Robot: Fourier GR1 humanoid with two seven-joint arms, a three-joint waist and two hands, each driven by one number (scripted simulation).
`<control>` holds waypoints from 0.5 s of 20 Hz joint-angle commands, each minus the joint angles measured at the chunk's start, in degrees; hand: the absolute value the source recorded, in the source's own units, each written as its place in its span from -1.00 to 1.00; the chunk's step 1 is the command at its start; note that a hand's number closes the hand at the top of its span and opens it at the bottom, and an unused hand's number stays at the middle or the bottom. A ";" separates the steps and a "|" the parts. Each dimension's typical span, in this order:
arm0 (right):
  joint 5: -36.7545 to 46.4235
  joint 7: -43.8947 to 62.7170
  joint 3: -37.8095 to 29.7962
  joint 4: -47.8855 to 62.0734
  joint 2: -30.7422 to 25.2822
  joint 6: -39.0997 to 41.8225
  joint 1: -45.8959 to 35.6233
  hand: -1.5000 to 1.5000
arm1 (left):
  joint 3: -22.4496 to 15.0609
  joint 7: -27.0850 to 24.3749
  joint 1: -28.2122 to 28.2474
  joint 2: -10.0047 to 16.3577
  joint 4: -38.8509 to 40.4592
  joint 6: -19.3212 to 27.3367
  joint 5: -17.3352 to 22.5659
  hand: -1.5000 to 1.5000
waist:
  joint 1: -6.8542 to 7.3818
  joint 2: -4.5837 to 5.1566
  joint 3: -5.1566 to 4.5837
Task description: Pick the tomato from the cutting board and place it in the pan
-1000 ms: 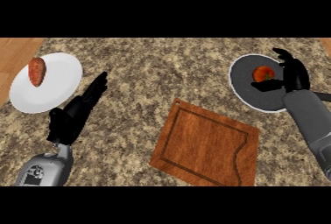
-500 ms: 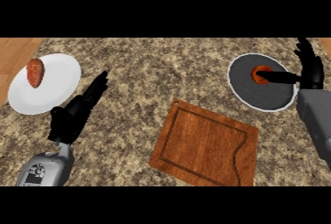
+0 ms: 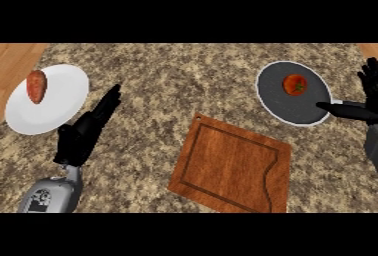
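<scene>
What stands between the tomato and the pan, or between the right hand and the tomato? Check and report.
Nothing visible does. The tomato already lies inside the pan, and the cutting board is bare. The right hand shows at the view's right edge, apart from the tomato, with only pan surface between them.

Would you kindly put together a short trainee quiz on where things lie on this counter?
1. True or false: the left hand grips the tomato.
2. What lies on the plate? A) an orange-red vegetable B) a cup C) a knife
3. Fill in: the tomato sits in the ____.
Key: 1 false; 2 A; 3 pan.
</scene>
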 commanded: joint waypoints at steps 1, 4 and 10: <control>-1.25 -8.80 -0.76 -0.35 -0.97 4.80 4.50 -1.00 | 0.93 2.48 -0.63 0.16 -1.53 -0.14 0.83 0.00 | -0.54 -0.39 -0.03; -0.89 -11.43 0.30 0.31 1.45 3.91 5.92 -1.00 | 0.84 1.38 0.92 0.44 -2.08 -0.39 0.03 0.00 | -0.84 -0.65 -0.11; -2.98 -12.97 0.56 0.07 0.12 7.53 9.20 -1.00 | 1.02 1.06 2.02 -0.92 -1.51 0.43 -1.14 0.00 | -1.54 -0.96 -0.18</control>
